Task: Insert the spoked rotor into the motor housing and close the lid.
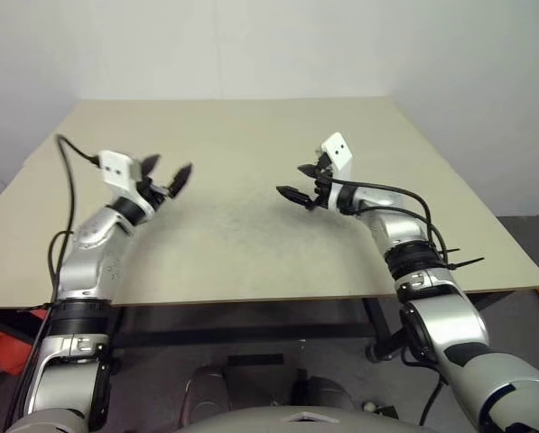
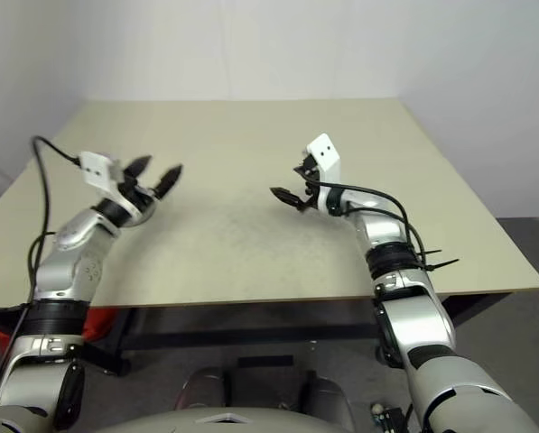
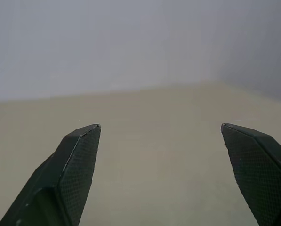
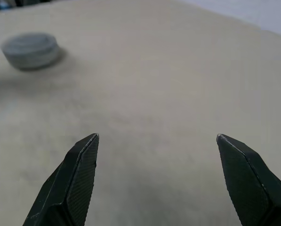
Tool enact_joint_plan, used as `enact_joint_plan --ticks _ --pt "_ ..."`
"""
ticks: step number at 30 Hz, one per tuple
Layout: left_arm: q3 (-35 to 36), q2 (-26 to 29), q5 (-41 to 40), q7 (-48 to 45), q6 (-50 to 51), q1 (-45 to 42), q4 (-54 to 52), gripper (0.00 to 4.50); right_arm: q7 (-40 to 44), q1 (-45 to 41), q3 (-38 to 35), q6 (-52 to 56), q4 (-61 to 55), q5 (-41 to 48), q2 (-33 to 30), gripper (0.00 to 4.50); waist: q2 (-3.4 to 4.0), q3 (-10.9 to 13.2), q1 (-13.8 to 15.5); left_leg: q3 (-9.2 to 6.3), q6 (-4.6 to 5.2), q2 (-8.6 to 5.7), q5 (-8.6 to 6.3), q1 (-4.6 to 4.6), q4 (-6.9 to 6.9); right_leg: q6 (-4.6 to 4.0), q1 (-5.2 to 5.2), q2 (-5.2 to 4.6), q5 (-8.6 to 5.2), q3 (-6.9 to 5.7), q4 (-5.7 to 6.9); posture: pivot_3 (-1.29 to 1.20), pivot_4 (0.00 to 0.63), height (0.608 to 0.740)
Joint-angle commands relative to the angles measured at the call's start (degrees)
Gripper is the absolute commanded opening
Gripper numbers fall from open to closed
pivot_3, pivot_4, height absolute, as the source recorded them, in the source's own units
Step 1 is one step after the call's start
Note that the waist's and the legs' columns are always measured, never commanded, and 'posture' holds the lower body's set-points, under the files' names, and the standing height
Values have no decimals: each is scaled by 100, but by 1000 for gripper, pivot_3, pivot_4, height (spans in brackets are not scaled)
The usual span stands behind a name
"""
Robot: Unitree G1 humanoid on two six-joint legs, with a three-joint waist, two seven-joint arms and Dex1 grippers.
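Right wrist view: a round grey piece (image 4: 31, 49) lies flat on the table (image 4: 178, 70), too blurred to tell which part it is.
It sits ahead of the right claw (image 4: 157, 136), out past one finger and well apart from both tips. That claw hangs over the tan tabletop with fingers spread wide, gripping nothing. The left claw (image 3: 160, 125) faces it across bare table, fingers also wide apart and gripping nothing.

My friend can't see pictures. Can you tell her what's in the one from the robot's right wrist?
Two black fingers of the right gripper stand wide apart, holding nothing, above a bare beige table. Farther off on the table sits a blurry, flat, round grey object; what it is cannot be told from this view.
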Motion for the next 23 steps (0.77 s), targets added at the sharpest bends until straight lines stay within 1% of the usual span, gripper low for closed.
enact_joint_plan --ticks 1,6,16,23 --pt "-349 -1 322 -331 30 43 -322 4315 15 -141 18 -336 84 -181 -8 4500 1 1 -51 0 5 0 -3 -1 0 -3 -2 2 0 -1 1 0 0 740" --pt "-653 -164 682 -497 -36 147 -263 4315 -242 -165 -25 -509 302 -353 116 4500 2 1 -85 0 19 0 -10 -2 4 -6 -1 1 1 0 0 0 0 740" --pt "-578 -265 854 -559 37 93 -356 4315 -716 -269 -185 -668 489 -384 362 4500 8 4 -80 0 30 0 -16 -2 4 -8 0 0 1 0 -1 0 0 740" --pt "-633 -501 927 -434 36 66 -434 4315 -631 -382 -149 -765 716 -398 305 4500 9 4 -84 0 32 0 -18 -2 5 -8 1 0 1 0 -1 0 0 740"
